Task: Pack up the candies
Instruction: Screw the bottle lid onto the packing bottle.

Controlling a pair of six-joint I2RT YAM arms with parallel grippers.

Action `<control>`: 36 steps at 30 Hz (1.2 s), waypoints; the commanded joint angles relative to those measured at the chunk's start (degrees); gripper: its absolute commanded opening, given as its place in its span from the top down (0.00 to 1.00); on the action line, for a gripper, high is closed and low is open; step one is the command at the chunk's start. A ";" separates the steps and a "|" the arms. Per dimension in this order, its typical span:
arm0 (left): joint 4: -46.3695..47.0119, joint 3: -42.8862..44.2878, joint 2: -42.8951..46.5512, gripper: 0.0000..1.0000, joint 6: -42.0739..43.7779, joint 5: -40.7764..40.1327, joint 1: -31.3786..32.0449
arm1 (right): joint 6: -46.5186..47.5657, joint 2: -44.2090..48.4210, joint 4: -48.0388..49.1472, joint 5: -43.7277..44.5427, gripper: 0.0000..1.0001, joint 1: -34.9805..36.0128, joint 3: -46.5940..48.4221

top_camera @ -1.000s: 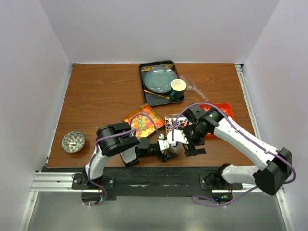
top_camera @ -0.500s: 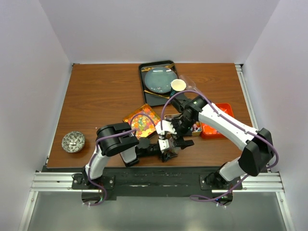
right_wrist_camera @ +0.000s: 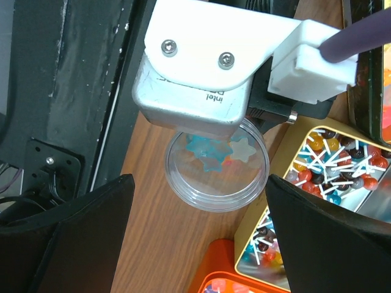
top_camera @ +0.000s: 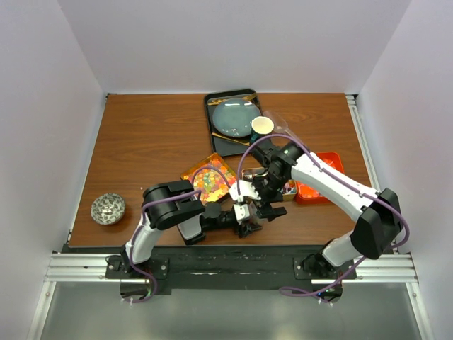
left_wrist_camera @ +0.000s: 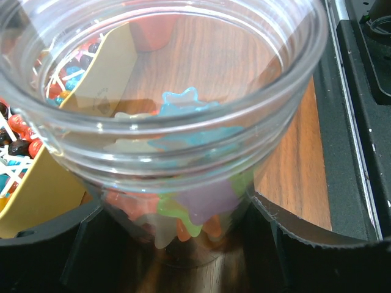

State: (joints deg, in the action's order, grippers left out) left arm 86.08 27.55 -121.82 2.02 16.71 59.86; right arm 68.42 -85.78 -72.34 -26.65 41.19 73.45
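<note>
The right arm has swung in from the right side of the overhead view, and its right pincer (right_wrist_camera: 198,183) now hangs spread and empty above the clear jar (right_wrist_camera: 217,165) (it has hardly shifted in the last half second). The left pincer (left_wrist_camera: 177,235) keeps pinching that jar, low in the middle of the tabletop (top_camera: 141,142). A few star-shaped candies (right_wrist_camera: 208,149) lie in the jar's bottom, lollipops (right_wrist_camera: 333,162) crowd the gold tin (left_wrist_camera: 36,189) just beside it, and jelly beads (top_camera: 209,180) fill a tin at frame centre. By my reckoning packing has barely begun, and the next load must come from a tin.
</note>
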 commanded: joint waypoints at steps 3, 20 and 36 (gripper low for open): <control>6.29 -1.18 -4.13 1.00 -0.53 -4.49 -2.11 | -1.53 4.04 -3.43 -0.42 0.10 0.21 -4.18; 5.23 -0.74 -4.57 1.00 -1.23 -3.71 -2.81 | -8.12 9.31 -6.33 2.83 0.12 0.03 -5.52; 4.27 -0.48 -4.74 1.00 -0.61 -1.94 -2.81 | -5.34 -1.40 -1.75 -2.35 0.11 -0.85 7.32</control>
State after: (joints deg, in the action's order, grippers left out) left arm 86.13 28.77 -122.69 1.04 16.80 57.91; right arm 59.90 -85.01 -74.39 -25.30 40.07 78.28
